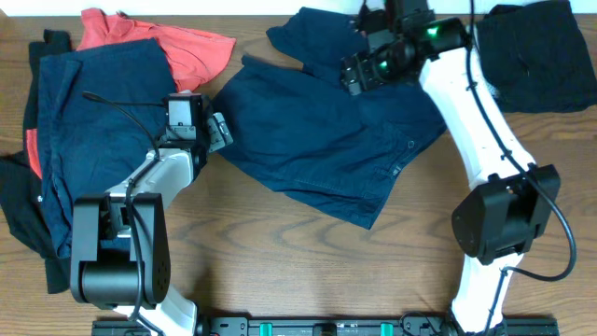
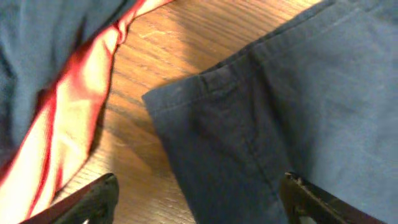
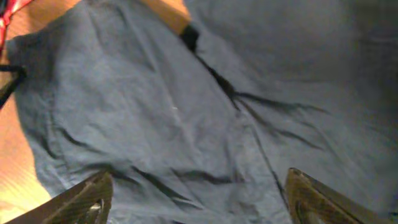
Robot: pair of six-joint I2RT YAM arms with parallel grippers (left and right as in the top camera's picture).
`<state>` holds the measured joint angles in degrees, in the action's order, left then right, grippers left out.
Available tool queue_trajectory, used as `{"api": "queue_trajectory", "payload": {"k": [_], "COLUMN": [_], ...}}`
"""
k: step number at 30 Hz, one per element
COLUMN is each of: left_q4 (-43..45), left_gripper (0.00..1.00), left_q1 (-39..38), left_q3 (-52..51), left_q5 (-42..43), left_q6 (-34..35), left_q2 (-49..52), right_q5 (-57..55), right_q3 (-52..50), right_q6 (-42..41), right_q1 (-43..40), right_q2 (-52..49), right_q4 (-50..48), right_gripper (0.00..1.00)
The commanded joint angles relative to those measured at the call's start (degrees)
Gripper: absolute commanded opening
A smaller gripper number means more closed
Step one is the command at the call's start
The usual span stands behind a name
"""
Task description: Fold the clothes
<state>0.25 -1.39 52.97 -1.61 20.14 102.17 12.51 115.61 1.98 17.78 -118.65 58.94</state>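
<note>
A large navy-blue garment [image 1: 317,131] with small pale buttons lies spread across the table's middle. My left gripper [image 1: 216,131] is open at its left corner; in the left wrist view that corner [image 2: 249,130] lies between the open fingers [image 2: 199,199], ungrasped. My right gripper [image 1: 359,75] is open and hovers over the garment's upper part; the right wrist view shows wrinkled navy cloth [image 3: 186,124] below the open fingers [image 3: 199,199]. A coral-red shirt [image 1: 187,47] lies at the back left, also in the left wrist view [image 2: 68,124]. Another navy garment [image 1: 84,121] lies on the left.
A black piece [image 1: 536,56] lies at the back right. Black cloth [image 1: 23,205] edges the left pile. Bare wood table [image 1: 308,271] runs along the front between the two arm bases.
</note>
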Motion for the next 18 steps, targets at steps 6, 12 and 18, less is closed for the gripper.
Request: {"api": "queue_trajectory", "payload": {"k": [6,12,18], "left_q4": [0.28,0.35,1.16], "left_gripper": [0.64,0.62,0.61], "left_q1": [-0.09,-0.09,-0.07], "left_q3": [0.22,0.17,0.17], "left_q5": [1.16,1.16,1.16], "left_q6": [1.01,1.18,1.51], "left_q2": [1.03,2.69,5.7], "right_q5": [-0.68,-0.66,-0.68], "right_q3": [-0.24,-0.22,-0.22], "right_q6": [0.2,-0.24,-0.22], "right_q1": [2.86,2.47,2.1], "right_q2": [-0.15,-0.15,-0.13], "right_q4": [0.44,0.0,-0.46], "right_gripper": [0.81,0.81,0.81]}}
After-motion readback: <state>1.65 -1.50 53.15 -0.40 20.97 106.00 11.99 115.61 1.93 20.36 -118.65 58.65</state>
